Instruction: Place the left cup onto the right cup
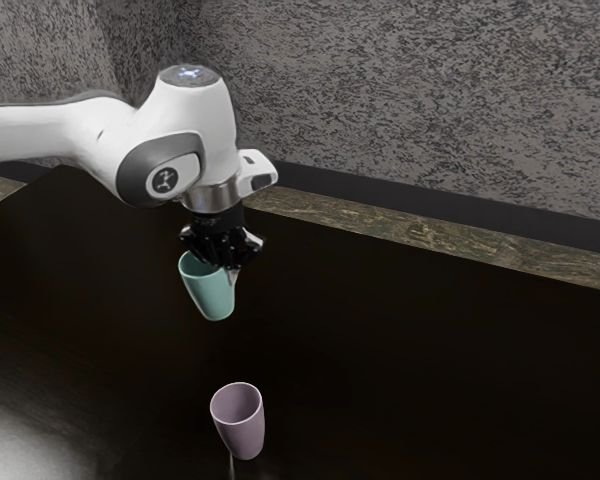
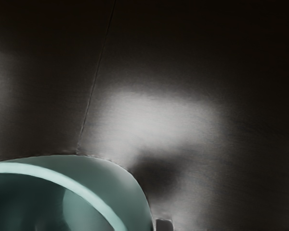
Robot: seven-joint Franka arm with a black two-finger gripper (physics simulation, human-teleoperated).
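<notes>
Closest to where I stand is the lilac cup (image 1: pixel 238 420), upright on the dark counter (image 1: pixel 430 350) with its mouth open. Higher than it and farther back hangs the teal cup (image 1: pixel 210 292), lifted clear of the counter and tilted. The black fingers (image 1: pixel 227 268) are clamped on its wall at the rim. From the hand's camera the teal rim (image 2: pixel 62 192) sits right under the hand.

Both cups look light, stiff and smooth, so a rim pinch seems the right hold, though it lets the cup hang askew. The taper should help its base settle into the lilac cup. Between the two cups I see only open air, and the speckled wall (image 1: pixel 430 90) is well behind the lilac cup. A bump could easily topple the lilac cup.
</notes>
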